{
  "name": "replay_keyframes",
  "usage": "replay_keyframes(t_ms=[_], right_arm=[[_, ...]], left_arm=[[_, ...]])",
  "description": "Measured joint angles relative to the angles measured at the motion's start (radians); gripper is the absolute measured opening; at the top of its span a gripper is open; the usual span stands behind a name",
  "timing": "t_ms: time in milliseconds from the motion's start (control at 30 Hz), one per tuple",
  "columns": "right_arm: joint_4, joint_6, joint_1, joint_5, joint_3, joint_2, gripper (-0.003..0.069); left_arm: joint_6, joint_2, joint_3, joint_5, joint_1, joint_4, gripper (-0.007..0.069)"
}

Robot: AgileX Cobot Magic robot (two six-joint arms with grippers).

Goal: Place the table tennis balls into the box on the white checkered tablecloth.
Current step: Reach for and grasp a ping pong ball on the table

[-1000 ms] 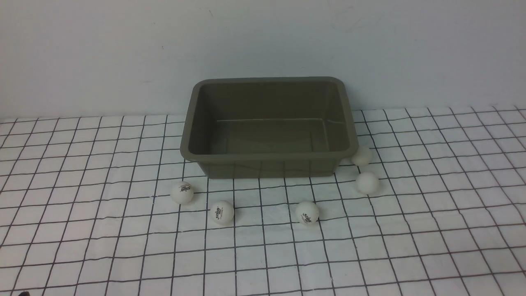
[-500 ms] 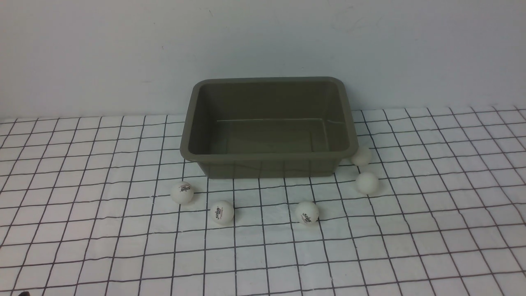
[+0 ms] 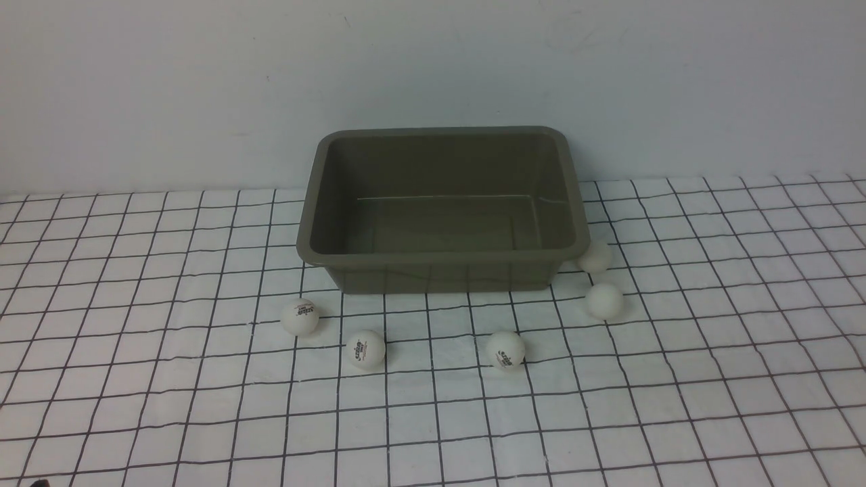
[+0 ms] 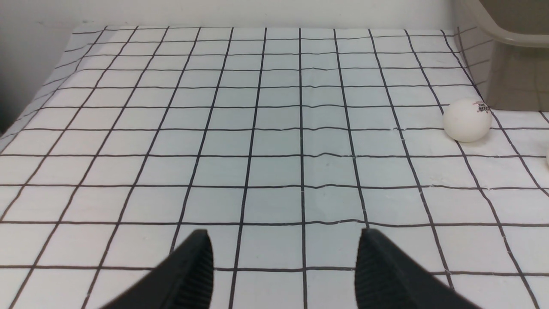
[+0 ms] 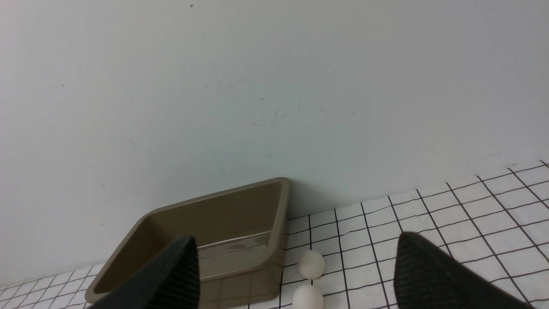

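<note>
Pinching off-centre, the gaping, empty left gripper (image 4: 283, 240) or right gripper (image 5: 296, 240) could squirt a small matte white ball (image 4: 466, 120) away.

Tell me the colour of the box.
The box is plain olive-grey, no pattern; it shows best in the front view.

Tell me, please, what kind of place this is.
Likely a robot test bench, not a home: a checkered cloth against a bare wall, with only an empty tub and five loose balls laid out.
</note>
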Motion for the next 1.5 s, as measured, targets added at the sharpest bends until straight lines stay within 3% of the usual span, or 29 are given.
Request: replay_keyframes(t_ms=[400,533,667,867,1300,1500], right_arm=[[0.003,-0.002,0.000,-0.004,-0.004,0.000,0.0540],[0.003,-0.021,0.000,-0.005,-0.004,0.000,0.0486],[0.003,-0.025,0.000,-0.005,-0.004,0.000,0.0373],[0.003,-0.028,0.000,0.037,-0.004,0.000,0.0316],[0.004,-0.054,0.000,0.084,-0.004,0.000,0.0314],[0.008,-0.099,0.000,0.103,-0.004,0.000,0.0314]], left_arm=[[0.011,0.000,0.000,0.000,0.000,0.022,0.0405],[0.011,0.000,0.000,0.000,0.000,0.022,0.0405],[0.000,0.000,0.002,-0.034,0.000,0.000,0.0405],[-0.039,0.000,0.002,-0.107,0.000,-0.120,0.0405],[-0.061,0.000,0.002,-0.150,0.000,-0.440,0.0405],[-0.018,0.000,0.002,-0.202,0.000,-0.495,0.0405]])
